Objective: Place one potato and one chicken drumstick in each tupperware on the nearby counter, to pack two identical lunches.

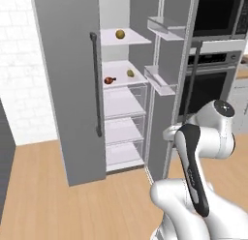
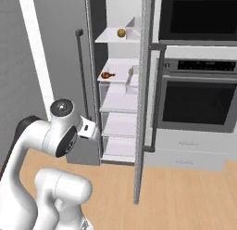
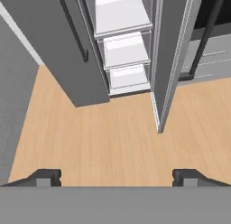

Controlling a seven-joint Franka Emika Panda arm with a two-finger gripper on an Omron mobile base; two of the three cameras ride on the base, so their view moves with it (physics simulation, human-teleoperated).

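Facing the open fridge (image 1: 72, 89), I hold my gripper (image 3: 116, 177) low over the wooden floor (image 3: 103, 137), fingers spread wide and empty. One potato (image 1: 120, 34) sits on an upper shelf (image 1: 138, 39); on the shelf below (image 1: 116, 69), a second potato (image 1: 130, 73) lies near the right edge and a chicken drumstick (image 1: 110, 80) at the front edge. Nothing is fetched yet, I judge; next I must raise my hand and reach in.
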